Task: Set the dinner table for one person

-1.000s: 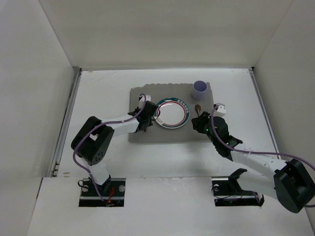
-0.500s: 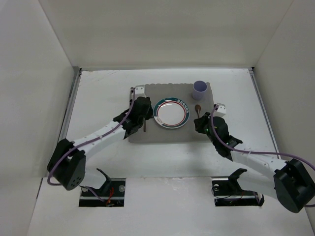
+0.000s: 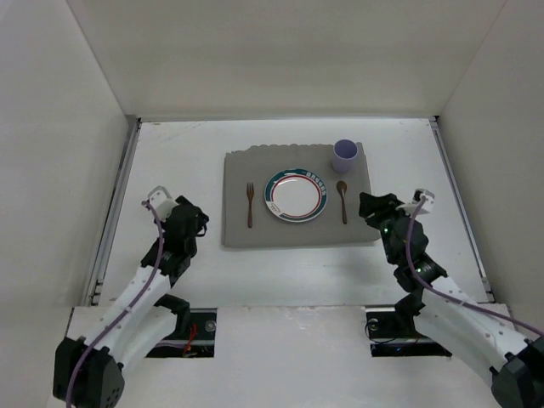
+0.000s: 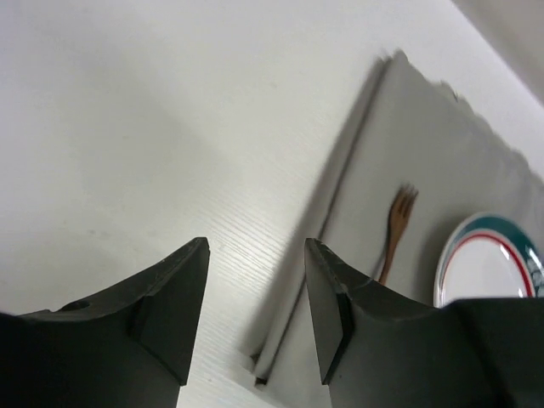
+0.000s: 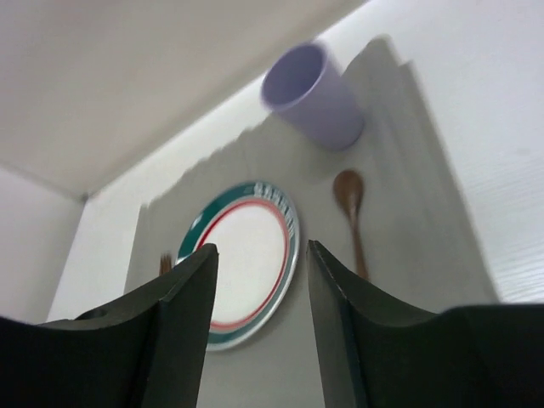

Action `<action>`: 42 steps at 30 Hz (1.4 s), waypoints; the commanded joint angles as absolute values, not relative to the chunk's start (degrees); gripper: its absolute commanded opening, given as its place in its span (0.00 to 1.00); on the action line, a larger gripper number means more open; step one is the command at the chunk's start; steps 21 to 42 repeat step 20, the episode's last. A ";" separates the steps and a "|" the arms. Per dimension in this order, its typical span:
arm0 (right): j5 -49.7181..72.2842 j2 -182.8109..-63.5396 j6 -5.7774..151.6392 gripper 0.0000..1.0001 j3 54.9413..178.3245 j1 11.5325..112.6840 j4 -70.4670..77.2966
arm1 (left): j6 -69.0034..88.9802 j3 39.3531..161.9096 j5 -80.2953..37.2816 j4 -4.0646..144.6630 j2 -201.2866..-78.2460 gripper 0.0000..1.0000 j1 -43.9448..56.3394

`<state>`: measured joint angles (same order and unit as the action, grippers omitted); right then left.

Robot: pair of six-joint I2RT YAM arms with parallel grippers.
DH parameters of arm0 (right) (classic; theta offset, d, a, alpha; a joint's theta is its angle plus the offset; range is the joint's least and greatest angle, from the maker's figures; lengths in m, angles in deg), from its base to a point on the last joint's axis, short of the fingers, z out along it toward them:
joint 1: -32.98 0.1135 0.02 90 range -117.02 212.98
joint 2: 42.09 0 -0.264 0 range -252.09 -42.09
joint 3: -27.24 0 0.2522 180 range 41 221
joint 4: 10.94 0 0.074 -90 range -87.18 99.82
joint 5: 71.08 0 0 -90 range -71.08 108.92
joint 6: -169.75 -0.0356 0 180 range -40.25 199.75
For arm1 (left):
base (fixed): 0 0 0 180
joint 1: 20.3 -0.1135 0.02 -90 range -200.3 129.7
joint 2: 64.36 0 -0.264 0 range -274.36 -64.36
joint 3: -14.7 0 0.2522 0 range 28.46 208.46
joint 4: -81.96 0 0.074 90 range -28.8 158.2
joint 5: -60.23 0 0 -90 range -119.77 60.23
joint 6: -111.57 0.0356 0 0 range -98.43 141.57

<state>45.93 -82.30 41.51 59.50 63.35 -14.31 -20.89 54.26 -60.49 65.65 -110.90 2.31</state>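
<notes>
Top view, change: both arms have drawn back from the grey rectangular cloth placemat [image 3: 297, 234]. The left gripper [image 3: 189, 223] and right gripper [image 3: 374, 208] now flank it over the plain white rectangular dinner table [image 3: 170, 161].
Top view, setting: brown wooden fork [image 3: 250, 205] left of the round green-rimmed white plate [image 3: 295, 195], brown wooden spoon [image 3: 342, 201] right, lilac cup [image 3: 344, 155] at the far corner. Judged complete.
Left wrist: fingers [image 4: 161, 314] wide, empty.
Right wrist: fingers [image 5: 178, 306] apart, holding nothing.
Room: plain white walls [image 3: 280, 51] on three sides.

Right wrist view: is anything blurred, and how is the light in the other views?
Right wrist view: the cup is slightly blurred. Left wrist view: the placemat throws a dark shadow on the table along its edge. Top view: even light, no glare.
</notes>
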 commanded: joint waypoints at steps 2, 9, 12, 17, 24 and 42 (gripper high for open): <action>55.21 -77.34 37.74 0.56 58.14 58.70 -10.64 | -26.51 50.79 -61.41 62.84 -106.99 0.47 -2.94; 57.16 -72.16 34.49 0.58 58.23 52.54 -4.13 | -26.95 52.36 -58.69 64.24 -113.66 0.52 -4.53; 56.80 -71.80 33.17 0.58 57.70 51.66 -4.21 | -26.33 51.76 -58.07 66.96 -114.90 0.52 -4.09; 56.99 -72.41 33.52 0.58 57.70 50.87 -4.30 | -25.20 51.93 -57.19 68.46 -116.04 0.48 -5.14; 56.63 -74.61 33.43 0.58 57.78 51.04 -5.00 | -24.66 51.67 -57.01 68.81 -117.00 0.49 -4.71; 56.63 -74.61 33.43 0.58 57.78 51.04 -5.00 | -24.66 51.67 -57.01 68.81 -117.00 0.49 -4.71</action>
